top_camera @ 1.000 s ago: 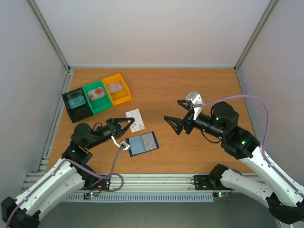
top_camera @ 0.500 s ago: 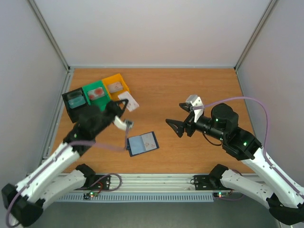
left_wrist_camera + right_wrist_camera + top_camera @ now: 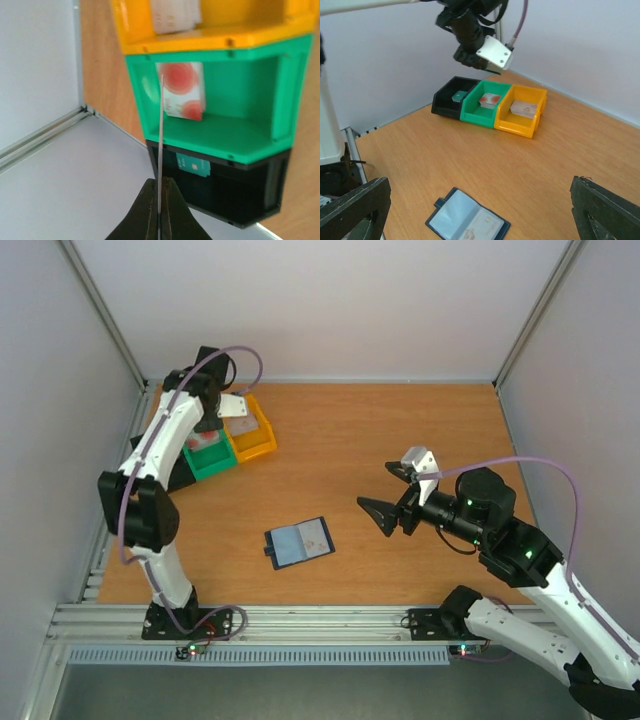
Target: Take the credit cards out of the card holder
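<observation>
left hand (image 3: 159,187) clamped on a credit card (image 3: 160,125), edge-on above green bin (image 3: 215,142) | right hand (image 3: 388,492) wide open, empty | card holder (image 3: 299,542) open on worktop (image 3: 400,430), well apart from bin, pale card (image 3: 316,536) in its pocket | likely light, stiff, slick: pinch exposed edge

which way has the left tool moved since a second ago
Yes: the left tool went from beside the card holder away to the far-left bins, gripping a card.
</observation>
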